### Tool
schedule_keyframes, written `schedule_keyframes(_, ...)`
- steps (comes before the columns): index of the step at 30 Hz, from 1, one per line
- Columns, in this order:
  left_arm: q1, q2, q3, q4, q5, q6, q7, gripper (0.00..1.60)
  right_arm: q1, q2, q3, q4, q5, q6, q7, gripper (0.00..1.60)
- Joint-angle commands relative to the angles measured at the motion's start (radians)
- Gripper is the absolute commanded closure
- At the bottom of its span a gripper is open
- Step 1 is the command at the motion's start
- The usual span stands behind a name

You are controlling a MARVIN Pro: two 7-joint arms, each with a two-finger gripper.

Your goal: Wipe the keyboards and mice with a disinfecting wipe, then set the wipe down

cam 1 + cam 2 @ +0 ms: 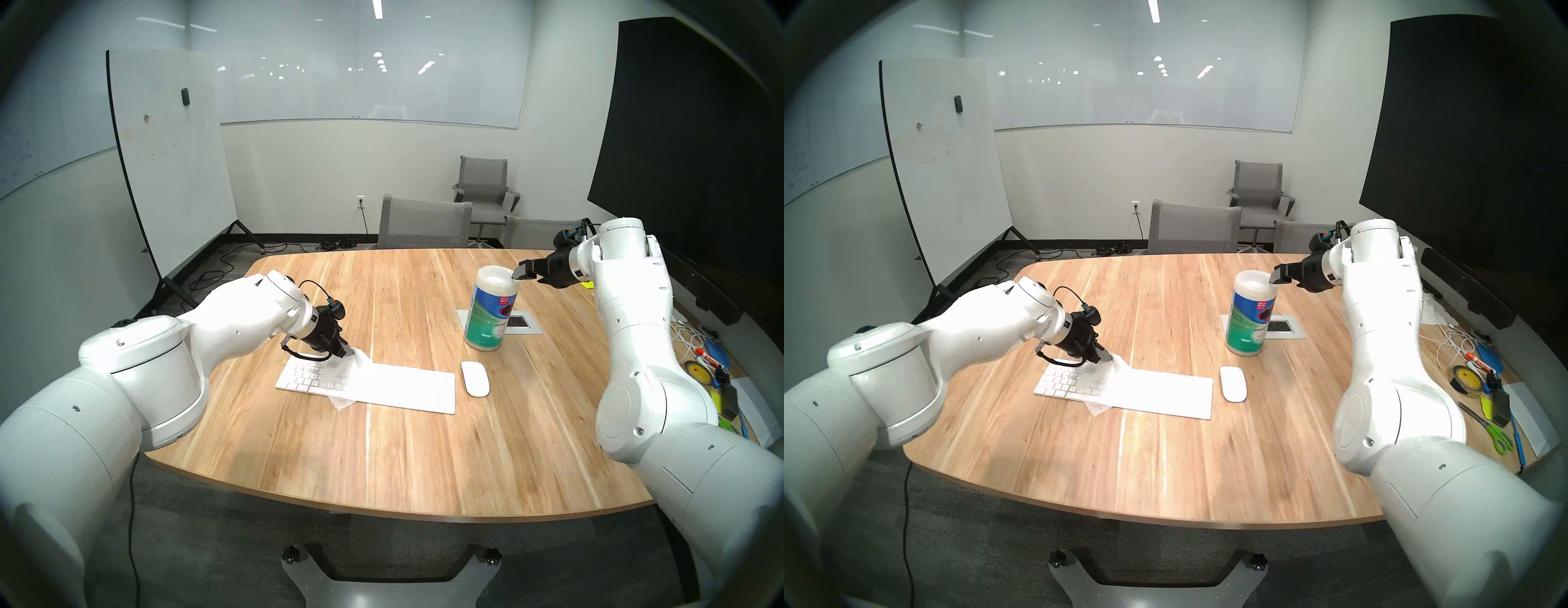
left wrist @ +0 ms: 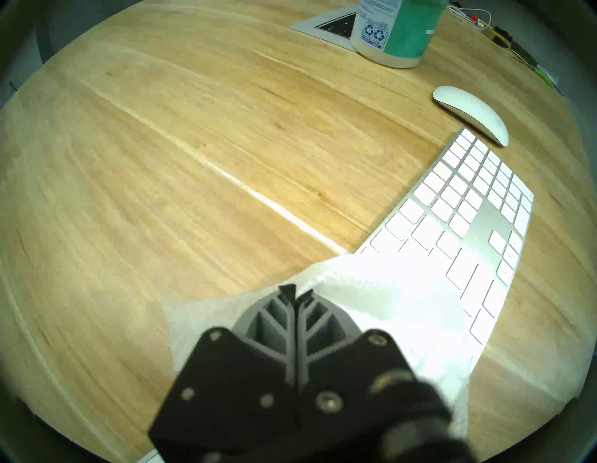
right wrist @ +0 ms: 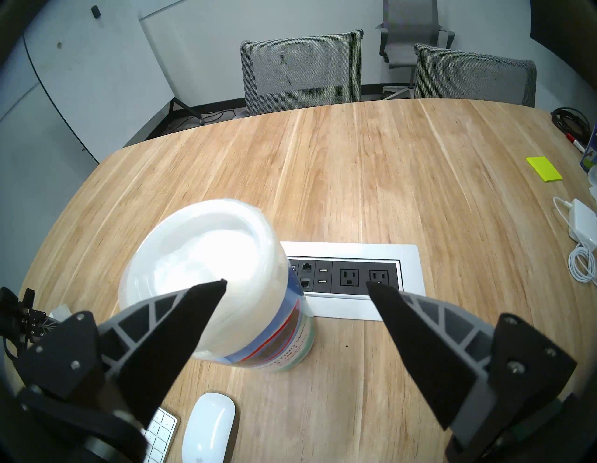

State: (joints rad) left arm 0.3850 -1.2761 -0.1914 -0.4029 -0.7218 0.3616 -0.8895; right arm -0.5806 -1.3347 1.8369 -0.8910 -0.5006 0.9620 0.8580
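The white keyboard [image 1: 424,390] lies mid-table, its keys plain in the left wrist view [image 2: 468,200]. The white wipe [image 1: 360,371] is draped across its middle, and one corner hangs off the front edge. My left gripper [image 1: 348,352] is shut on the wipe's raised back corner, just above the keyboard's far edge; its fingertips [image 2: 287,291] pinch the sheet [image 2: 387,307]. The white mouse [image 1: 475,378] sits just right of the keyboard, untouched. My right gripper [image 1: 526,274] hangs open and empty [image 3: 295,284] beside the top of the wipes canister [image 1: 490,314].
A power outlet panel [image 1: 522,325] is set into the table behind the canister. Tape, scissors, markers and cables [image 1: 712,373] clutter the table's right edge. Grey chairs [image 1: 424,225] stand at the far side. A rolling whiteboard [image 1: 169,161] stands at the back left.
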Motion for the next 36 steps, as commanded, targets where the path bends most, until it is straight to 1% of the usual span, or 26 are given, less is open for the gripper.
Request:
schedule_keyframes(1, -0.024, -0.068, -0.010, 0.037, -0.010, -0.037, -0.046, 1.60, 0.024, 0.000, 0.002, -0.017, 0.004, -0.002, 0.006, 0.00)
schedule_keyframes(9, -0.013, -0.094, -0.004, 0.080, -0.010, -0.066, -0.123, 1.60, 0.024, 0.000, 0.002, -0.019, 0.004, -0.002, 0.007, 0.00)
schedule_keyframes(14, 0.006, -0.090, -0.002, 0.071, -0.012, -0.072, -0.163, 1.60, 0.024, 0.000, 0.002, -0.020, 0.004, -0.002, 0.008, 0.00)
schedule_keyframes(18, 0.010, -0.076, -0.004, 0.035, -0.014, -0.057, -0.185, 1.60, 0.024, 0.000, 0.001, -0.020, 0.004, -0.002, 0.008, 0.00)
schedule_keyframes(23, 0.017, -0.067, -0.008, -0.007, -0.018, -0.050, -0.191, 1.60, 0.024, 0.000, 0.001, -0.020, 0.004, -0.002, 0.008, 0.00)
schedule_keyframes(27, 0.016, -0.063, -0.011, -0.044, -0.020, -0.040, -0.186, 1.60, 0.024, 0.000, 0.001, -0.020, 0.004, -0.002, 0.008, 0.00)
schedule_keyframes(36, 0.031, -0.031, -0.025, -0.138, -0.032, -0.001, -0.161, 1.60, 0.023, 0.000, 0.001, -0.021, 0.004, -0.002, 0.008, 0.00)
